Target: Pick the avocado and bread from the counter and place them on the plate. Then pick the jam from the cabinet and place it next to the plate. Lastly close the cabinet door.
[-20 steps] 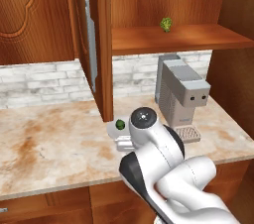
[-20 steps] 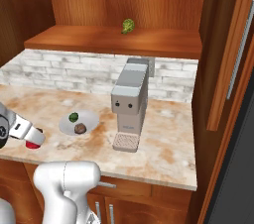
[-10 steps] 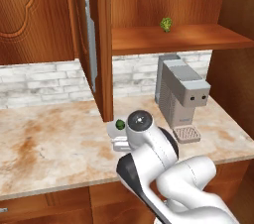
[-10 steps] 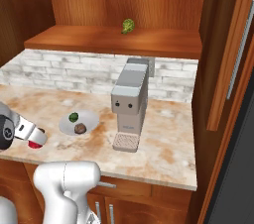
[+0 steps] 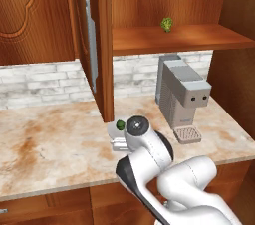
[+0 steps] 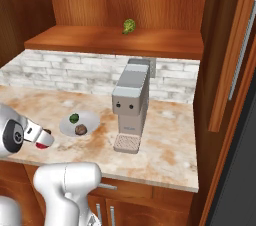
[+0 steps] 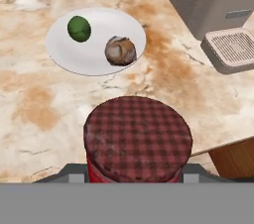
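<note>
**Op:** Looking over the counter (image 6: 165,145) first: the cabinet (image 5: 164,40) stands open above it, door (image 5: 87,45) swung out. The grey machine (image 6: 131,102) sits mid-counter, and the plate (image 7: 94,39) lies to its left with avocado (image 7: 79,28) and bread (image 7: 120,50) on it.

**Spotter:** And the jam?

**Op:** My gripper (image 7: 136,176) is clamped on the jam (image 7: 138,139), held above the counter near the front edge, just short of the plate.

**Spotter:** So which step?

**Op:** Placing jam beside the plate, I'd say. Next I lower it onto bare counter next to the rim, let go, then shut the door.

**Spotter:** Any change from a second ago?

**Op:** The arm has crept slightly; grip unchanged, and the food hasn't moved.
</note>
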